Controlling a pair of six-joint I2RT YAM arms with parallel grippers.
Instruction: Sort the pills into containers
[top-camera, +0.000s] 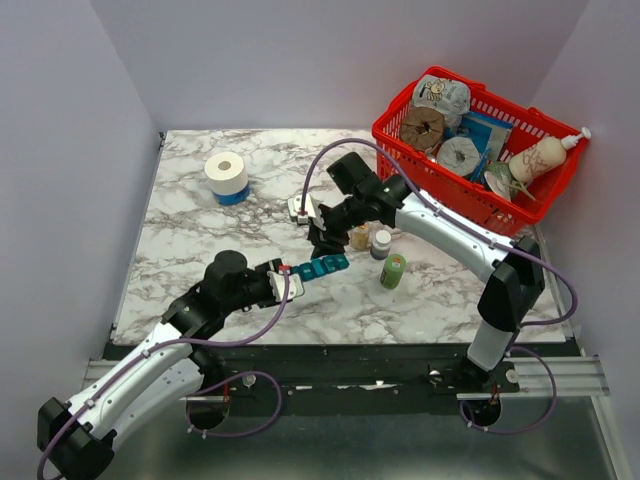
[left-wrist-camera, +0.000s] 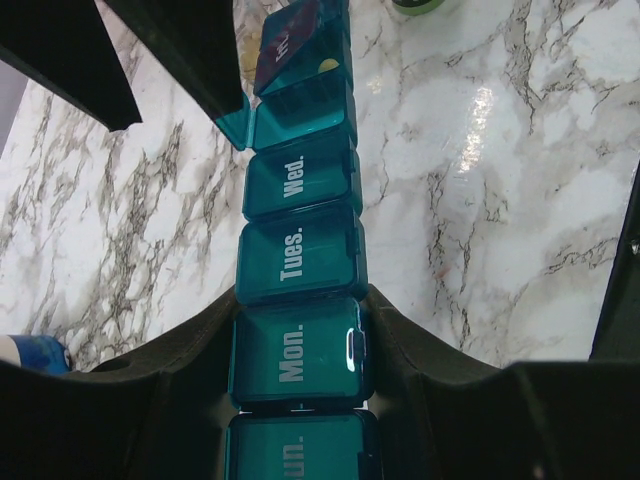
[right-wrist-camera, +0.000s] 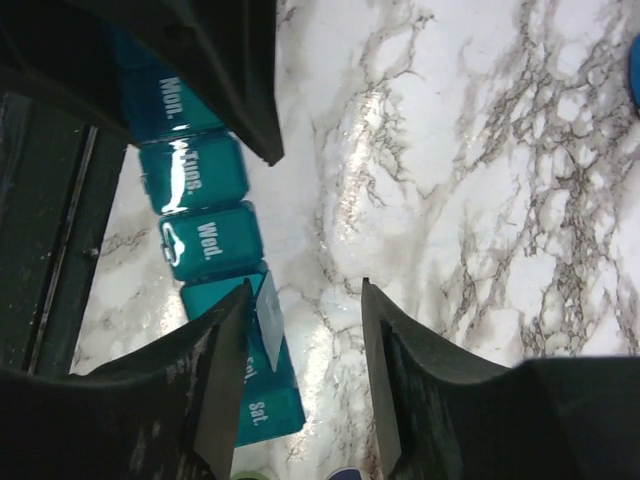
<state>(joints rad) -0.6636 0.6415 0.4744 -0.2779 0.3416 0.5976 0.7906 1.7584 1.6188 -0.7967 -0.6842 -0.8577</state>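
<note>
White-shelled arms (top-camera: 445, 228), black joints (top-camera: 510, 290), looping purple cables (top-camera: 320, 150)

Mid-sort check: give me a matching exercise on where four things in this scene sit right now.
1 pill organiser
2 paper roll
3 red basket
4 green bottle

A far right corner
B far left, standing alone
C standing just right of the pill organiser
D clamped in the left gripper

Pairs: 1-D, 2-B, 3-A, 4-C
</note>
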